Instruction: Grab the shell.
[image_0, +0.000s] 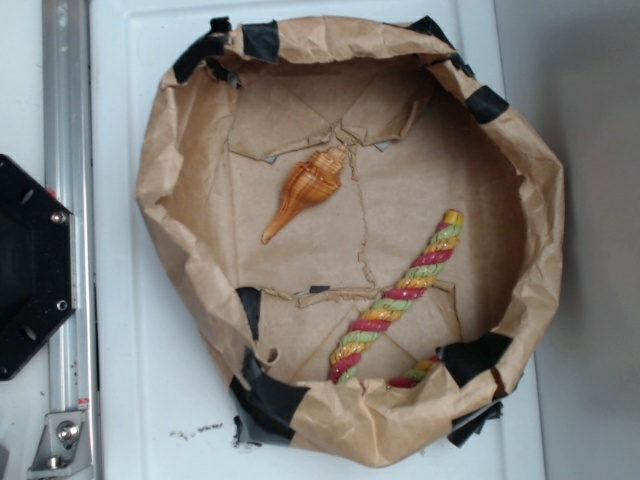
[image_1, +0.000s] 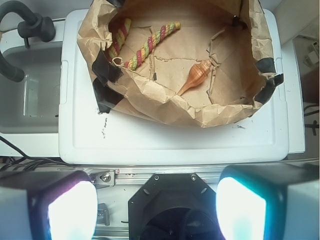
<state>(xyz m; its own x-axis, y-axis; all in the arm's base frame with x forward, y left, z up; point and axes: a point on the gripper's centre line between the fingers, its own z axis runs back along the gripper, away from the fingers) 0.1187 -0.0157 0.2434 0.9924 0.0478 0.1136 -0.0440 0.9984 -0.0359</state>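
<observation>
The shell (image_0: 305, 188) is a glossy orange-brown spiral conch lying on the floor of a brown paper basin (image_0: 190, 130), its point aimed down-left. The wrist view shows the shell (image_1: 196, 75) far ahead inside the same basin (image_1: 165, 97). My gripper (image_1: 157, 210) hangs well back from the basin, above the robot's black base, and is out of the exterior view. Its two fingers (image_1: 60, 210) stand wide apart with nothing between them.
A red-yellow-green twisted rope (image_0: 400, 300) lies in the basin's right half, also seen as the rope (image_1: 147, 45) in the wrist view. The basin sits on a white tray (image_0: 150, 400). A black base plate (image_0: 25, 265) and a metal rail (image_0: 65, 150) flank the left.
</observation>
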